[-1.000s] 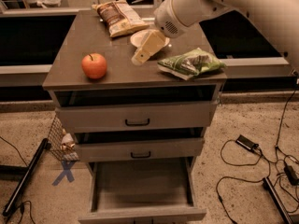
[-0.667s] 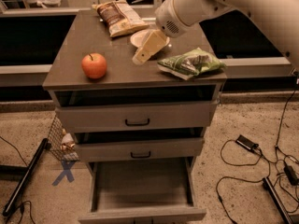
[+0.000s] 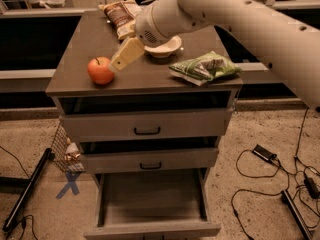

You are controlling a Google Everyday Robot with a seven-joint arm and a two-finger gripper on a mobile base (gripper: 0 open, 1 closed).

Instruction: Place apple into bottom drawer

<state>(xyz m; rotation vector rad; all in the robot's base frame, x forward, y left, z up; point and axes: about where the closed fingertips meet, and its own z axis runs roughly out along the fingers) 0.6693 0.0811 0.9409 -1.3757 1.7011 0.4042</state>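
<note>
The red-orange apple [image 3: 100,70] sits on the left front of the grey-brown cabinet top [image 3: 85,44]. My gripper [image 3: 116,65] comes in from the upper right on the white arm. Its cream tip reaches down towards the apple's right side, still some way above and away from it. The bottom drawer [image 3: 152,204] is pulled out towards me and is empty inside, with its flat front panel [image 3: 150,230] at the lower edge of the view. The two upper drawers with black handles are slightly ajar.
A white bowl [image 3: 164,46] stands behind the gripper. A green chip bag [image 3: 202,67] lies at the right front and a brown snack bag [image 3: 120,14] at the back. Cables [image 3: 270,156] lie on the floor at right. A black pole [image 3: 25,194] and a blue tape cross [image 3: 69,184] lie at left.
The arm has swung left and down. The gripper has moved from over the bowl towards the apple's right side. The apple has not moved.
</note>
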